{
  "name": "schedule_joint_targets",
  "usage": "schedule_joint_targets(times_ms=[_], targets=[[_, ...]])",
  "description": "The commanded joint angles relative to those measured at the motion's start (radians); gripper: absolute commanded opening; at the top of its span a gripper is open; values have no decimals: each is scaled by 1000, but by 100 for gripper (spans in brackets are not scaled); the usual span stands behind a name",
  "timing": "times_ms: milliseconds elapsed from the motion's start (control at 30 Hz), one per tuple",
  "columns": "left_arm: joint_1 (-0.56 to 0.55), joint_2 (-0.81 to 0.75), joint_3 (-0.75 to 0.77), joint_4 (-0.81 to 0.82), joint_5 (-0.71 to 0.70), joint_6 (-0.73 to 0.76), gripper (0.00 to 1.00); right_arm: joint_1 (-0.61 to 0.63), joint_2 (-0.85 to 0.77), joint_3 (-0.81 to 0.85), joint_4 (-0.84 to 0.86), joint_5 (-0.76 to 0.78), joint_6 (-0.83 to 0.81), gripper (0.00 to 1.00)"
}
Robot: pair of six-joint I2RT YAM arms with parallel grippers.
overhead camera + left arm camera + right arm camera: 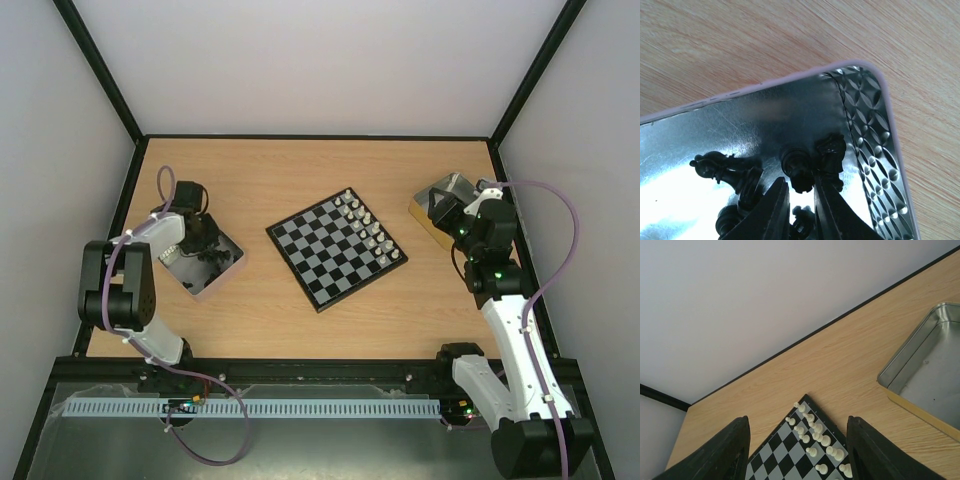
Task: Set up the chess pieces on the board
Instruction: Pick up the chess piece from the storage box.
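The board [335,250] lies mid-table, turned diagonally, with silvery-white chess pieces [368,228] in two rows along its right edge. The same white pieces [815,432] and board [790,455] show in the right wrist view. Black chess pieces lie loose in a metal tin [205,262] on the left. My left gripper [800,185] is down in that tin [790,110], its narrow jaws closed on the head of one black piece [800,172]. Other black pieces [725,170] lie beside it, one [832,150] against the right finger. My right gripper [797,450] stands open and holds nothing.
A second metal tin [925,365] with a yellow rim sits at the table's right, no pieces on the part of its floor that shows; my right gripper [445,205] hovers at it. Black frame rails and pale walls bound the wooden table [300,330].
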Motion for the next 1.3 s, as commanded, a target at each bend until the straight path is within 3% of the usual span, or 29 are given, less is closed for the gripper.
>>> schedule_joint_targets(times_ms=[0, 400, 800, 1067, 1267], targets=[[6, 25, 19, 7, -32, 19, 16, -3, -15, -10, 3, 16, -15, 53], [6, 46, 39, 11, -47, 22, 25, -2, -28, -13, -3, 22, -17, 53], [6, 46, 33, 18, -72, 13, 12, -2, -20, 0, -3, 10, -17, 52], [-3, -24, 22, -9, -55, 16, 11, -2, -31, -3, -8, 11, -9, 52], [-84, -132, 61, -84, -61, 14, 12, -2, -39, -9, -2, 14, 5, 52]])
